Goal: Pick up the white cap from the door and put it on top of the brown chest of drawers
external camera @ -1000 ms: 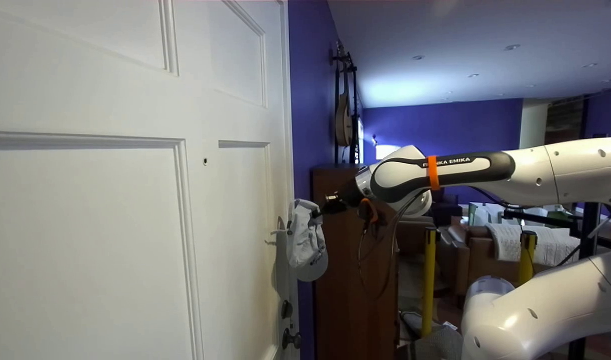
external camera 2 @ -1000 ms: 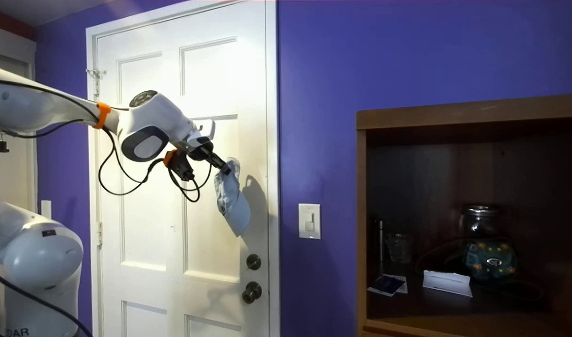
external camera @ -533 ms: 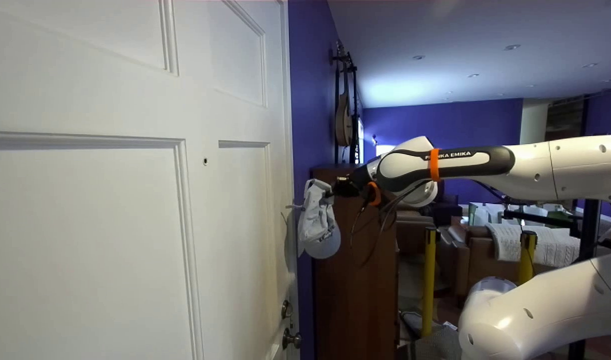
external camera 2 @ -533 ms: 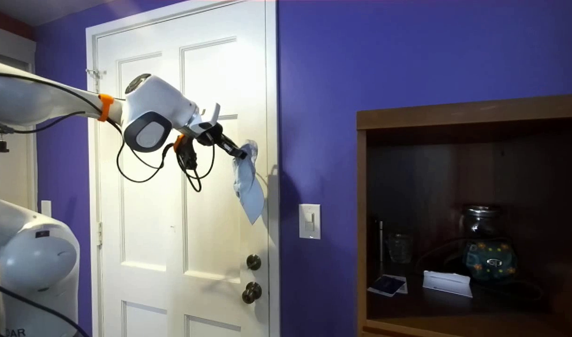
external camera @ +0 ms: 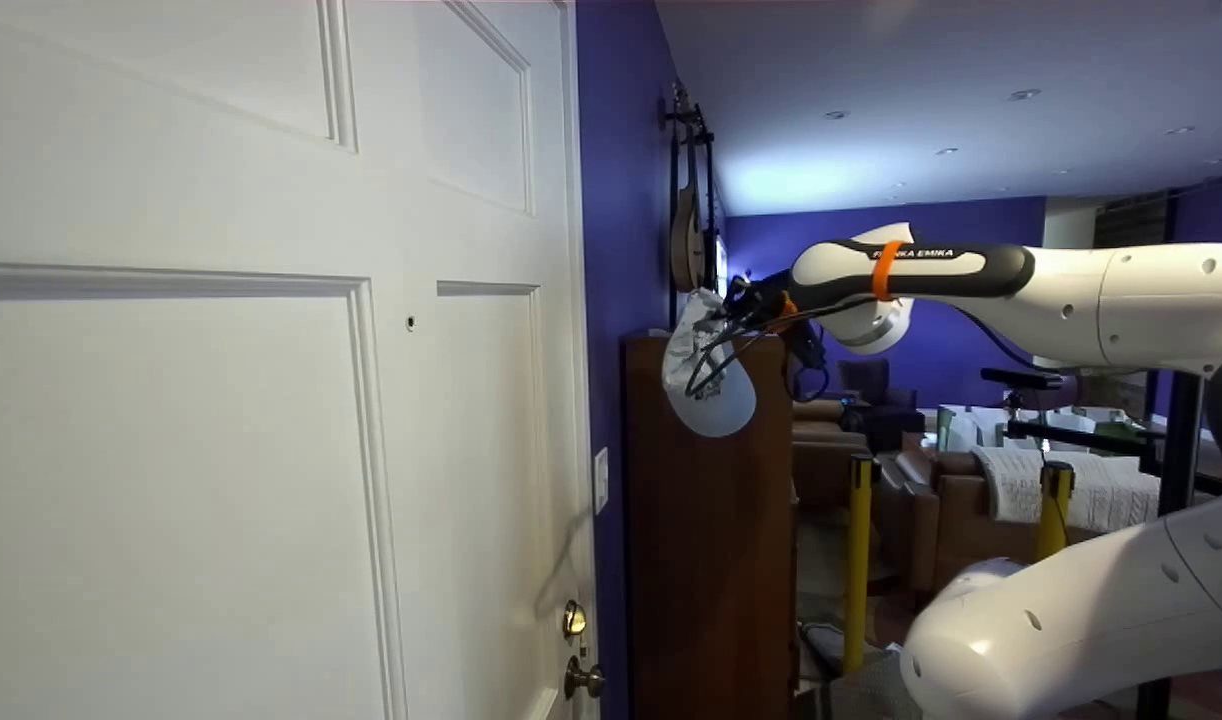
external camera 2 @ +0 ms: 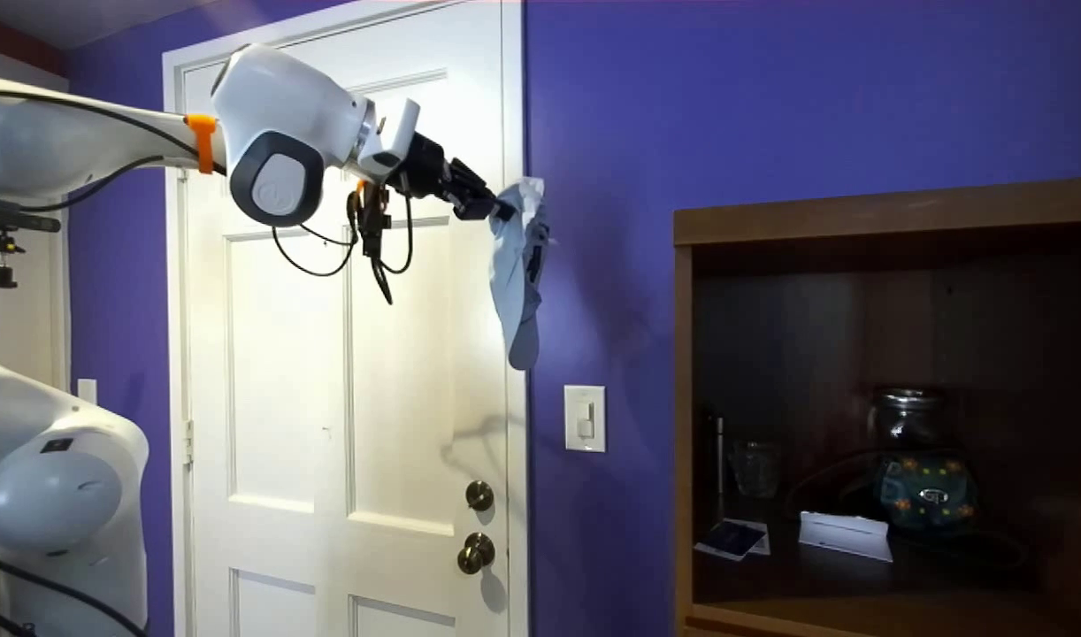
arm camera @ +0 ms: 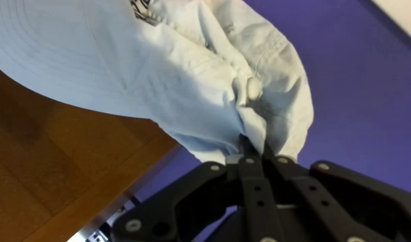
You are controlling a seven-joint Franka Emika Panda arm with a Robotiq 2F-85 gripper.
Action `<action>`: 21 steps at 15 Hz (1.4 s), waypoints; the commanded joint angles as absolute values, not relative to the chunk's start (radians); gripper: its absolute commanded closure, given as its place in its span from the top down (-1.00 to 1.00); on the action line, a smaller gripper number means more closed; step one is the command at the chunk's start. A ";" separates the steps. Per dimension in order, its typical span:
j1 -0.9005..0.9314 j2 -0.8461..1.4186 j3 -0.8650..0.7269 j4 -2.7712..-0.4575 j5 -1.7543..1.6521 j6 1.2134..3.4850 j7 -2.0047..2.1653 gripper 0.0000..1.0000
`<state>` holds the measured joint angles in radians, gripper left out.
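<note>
The white cap point(external camera: 726, 405) hangs brim down from my gripper, off the door, in both exterior views point(external camera 2: 516, 274). My gripper point(external camera 2: 503, 211) is shut on the cap's upper fabric. In the wrist view the cap point(arm camera: 178, 77) is bunched between the fingertips point(arm camera: 246, 148), with its brim at the upper left. The white door point(external camera 2: 288, 380) is behind and left of the gripper. The brown chest of drawers point(external camera: 711, 560) stands along the wall to the right of the door. Its top edge point(external camera 2: 859, 208) is about level with the gripper. The brown wood point(arm camera: 74, 144) also shows at lower left in the wrist view.
A light switch point(external camera 2: 585, 418) is on the purple wall between door and chest. A guitar point(external camera: 688, 235) hangs on the wall above the chest. A jar point(external camera 2: 910, 416) and small things sit in the chest's open compartment. A yellow post point(external camera: 858, 560) stands nearby. Cables loop below the wrist.
The gripper has risen with the cap and moved from the door toward the chest. The cap now hangs in front of the door frame and purple wall, and has turned somewhat.
</note>
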<state>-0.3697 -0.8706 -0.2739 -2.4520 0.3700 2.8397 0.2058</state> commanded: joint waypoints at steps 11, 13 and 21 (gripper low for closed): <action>-0.404 -0.736 -0.290 -2.305 0.383 2.864 0.371 -0.98; -0.414 -0.697 -0.300 -2.238 0.391 2.848 0.419 -0.98; -0.325 -0.511 -0.462 -1.908 0.484 2.736 0.476 -0.98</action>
<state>-0.3821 -0.6038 -0.3855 -2.0674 0.4197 2.8088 0.4653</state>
